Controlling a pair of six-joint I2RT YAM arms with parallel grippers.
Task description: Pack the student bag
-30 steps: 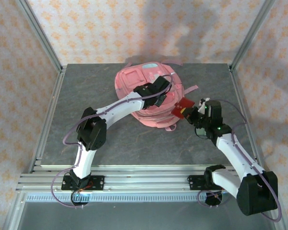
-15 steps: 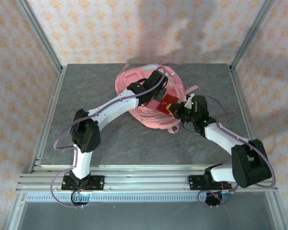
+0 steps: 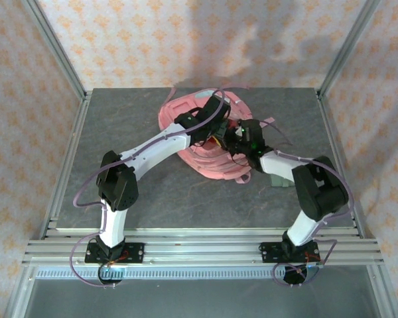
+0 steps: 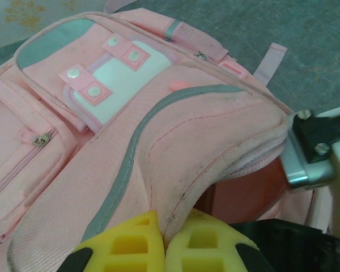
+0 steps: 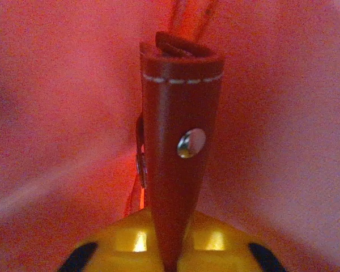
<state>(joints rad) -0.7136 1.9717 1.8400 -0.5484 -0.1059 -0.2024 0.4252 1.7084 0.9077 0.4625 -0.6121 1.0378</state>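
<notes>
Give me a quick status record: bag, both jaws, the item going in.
bag: student bag lying on the table, main opening held agape
left jaws: shut on the opening's flap edge
right jaws: inside the opening, closed around red leather case
item: case's snap stud faces the right wrist camera
stage: case in the bag, not yet let go
</notes>
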